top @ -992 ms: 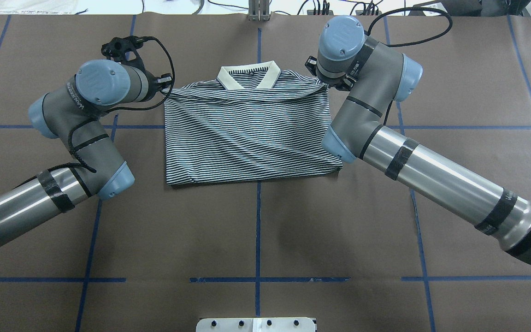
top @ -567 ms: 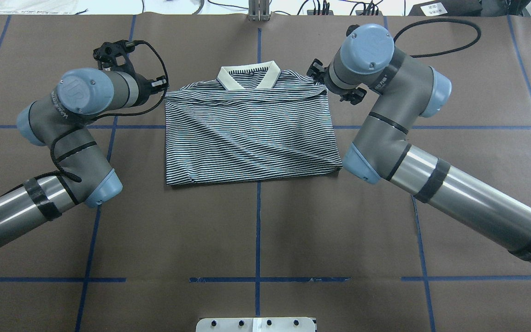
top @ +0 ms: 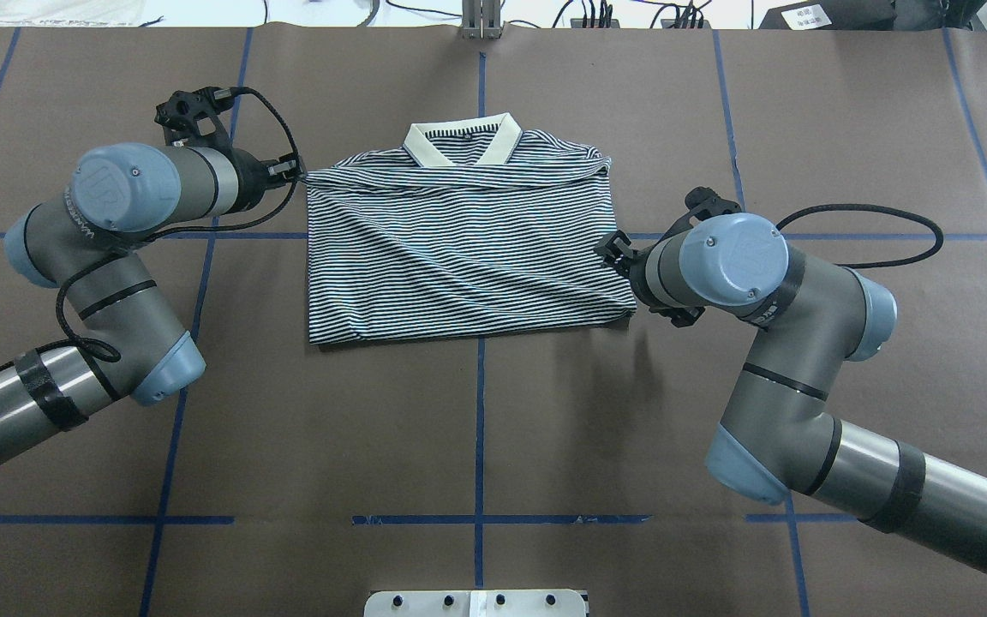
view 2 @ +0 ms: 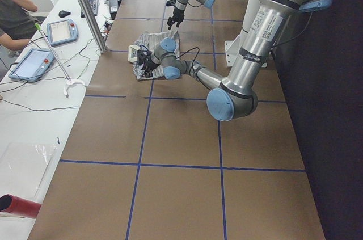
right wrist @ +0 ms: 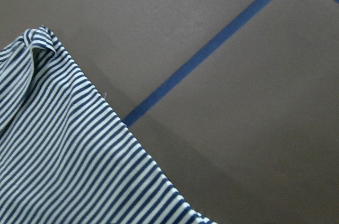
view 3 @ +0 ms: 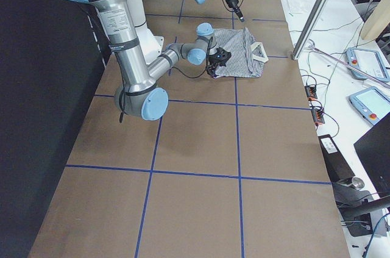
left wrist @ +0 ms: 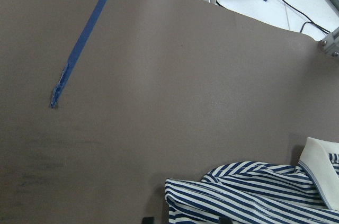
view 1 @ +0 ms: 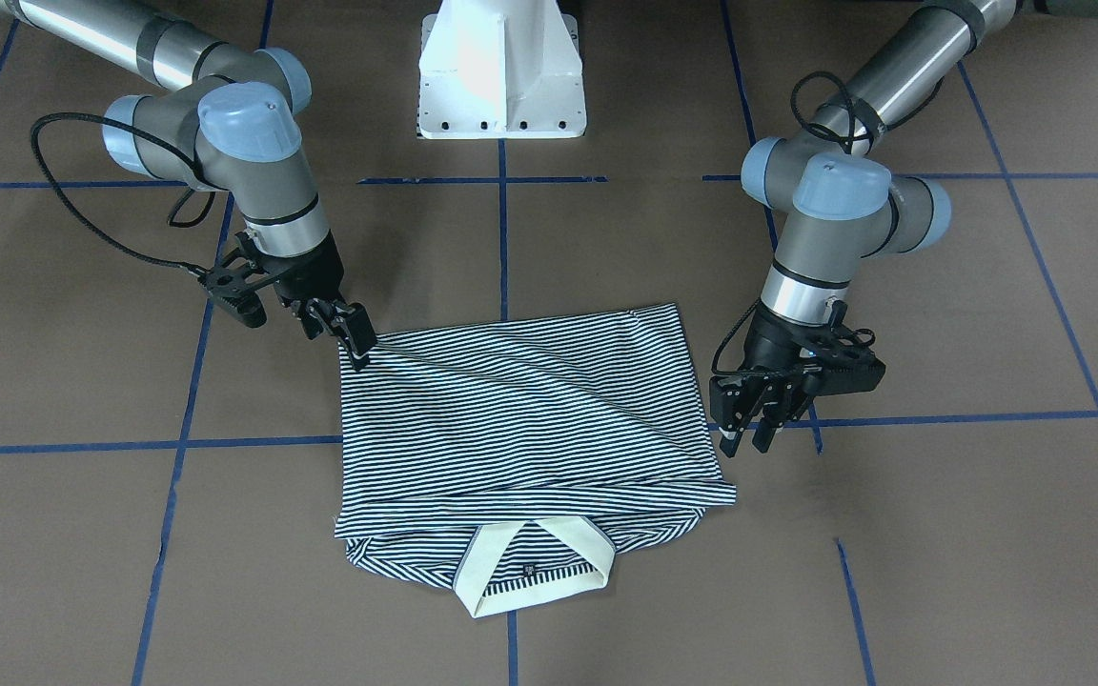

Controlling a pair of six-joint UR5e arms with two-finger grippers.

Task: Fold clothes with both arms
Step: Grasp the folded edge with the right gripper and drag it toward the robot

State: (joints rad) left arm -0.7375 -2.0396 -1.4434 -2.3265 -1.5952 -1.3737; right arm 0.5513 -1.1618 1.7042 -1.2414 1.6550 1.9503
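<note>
The striped polo shirt [top: 459,248] lies folded flat mid-table, its cream collar [top: 462,141] at the far edge. It also shows in the front-facing view [view 1: 530,419]. My left gripper [view 1: 744,438] is beside the shirt's left edge near the far-left corner [top: 292,174], with its fingers apart and empty. My right gripper [view 1: 358,348] has its fingertips at the shirt's near-right corner, and its jaws look open. In the overhead view the right wrist [top: 716,266] hides those fingers. The wrist views show shirt edges [left wrist: 249,192] [right wrist: 63,150] on brown table.
The white pedestal [view 1: 501,76] stands at the robot's side of the table. Blue tape lines [top: 479,428] grid the brown tabletop. Cables, tablets and a metal post [view 2: 85,7] are past the far edge, where an operator [view 2: 14,16] sits.
My right arm has swung from the shirt's far-right corner back to its near-right corner. My left arm has drawn slightly back. The shirt has not moved.
</note>
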